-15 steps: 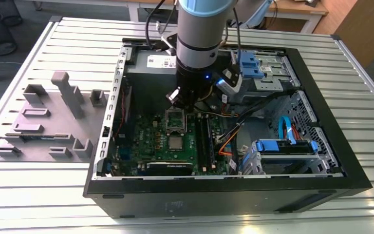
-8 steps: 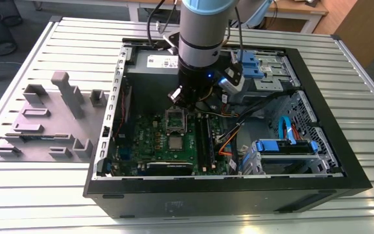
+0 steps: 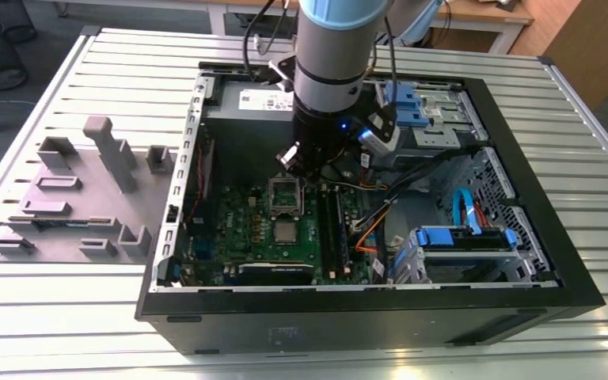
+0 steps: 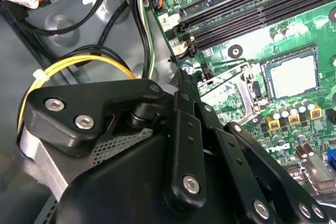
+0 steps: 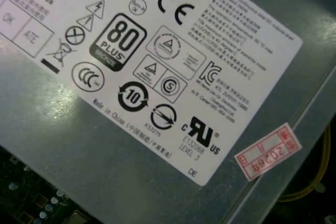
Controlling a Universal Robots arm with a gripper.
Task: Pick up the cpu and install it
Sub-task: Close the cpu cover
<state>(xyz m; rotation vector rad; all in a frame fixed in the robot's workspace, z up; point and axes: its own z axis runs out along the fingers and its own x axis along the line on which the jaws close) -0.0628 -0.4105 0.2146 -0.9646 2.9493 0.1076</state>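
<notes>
Your cpu (image 4: 291,74) lies seated on the board (image 4: 262,38), just past the raised frame (image 4: 231,85) ahead of the gripper (image 3: 295,162), whose jaws are closed; placing looks done, so any next move wants gentle clearance from that frame.

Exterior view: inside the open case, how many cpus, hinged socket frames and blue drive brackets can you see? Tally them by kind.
cpu: 1
hinged socket frame: 1
blue drive brackets: 2
Total: 4
</notes>
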